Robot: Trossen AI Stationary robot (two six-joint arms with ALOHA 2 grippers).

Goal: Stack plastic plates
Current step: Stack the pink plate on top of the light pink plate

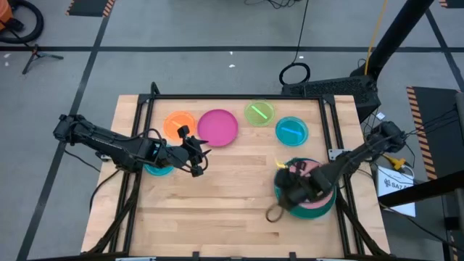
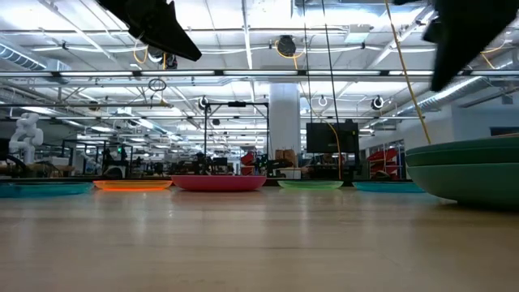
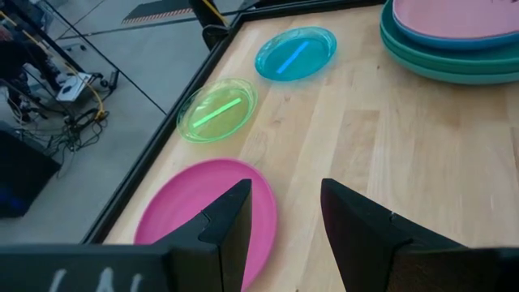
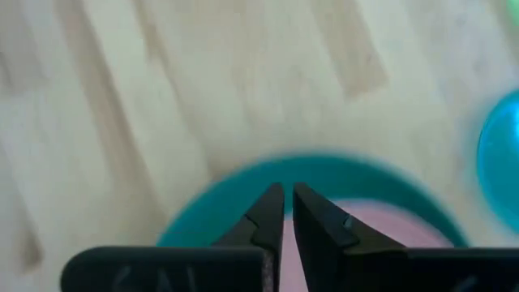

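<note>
A stack of large teal plates (image 1: 319,206) topped by a pink plate (image 3: 462,20) stands at the table's right; it also shows in the low view (image 2: 470,174). An orange (image 1: 179,125), a magenta (image 1: 217,127), a lime (image 1: 259,113) and a light blue plate (image 1: 291,130) lie singly along the far side. A small teal plate (image 1: 158,170) lies under my left arm. My left gripper (image 3: 284,219) is open and empty, raised beside the magenta plate's (image 3: 195,207) near edge. My right gripper (image 4: 288,199) is shut and hovers over the stack's rim (image 4: 243,191).
A black frame rail (image 1: 239,96) runs round the wooden table (image 1: 232,188). Bare wood lies in the middle and along the near side. Both arms show raised at the top of the low view: the left arm (image 2: 162,28) and the right arm (image 2: 462,40).
</note>
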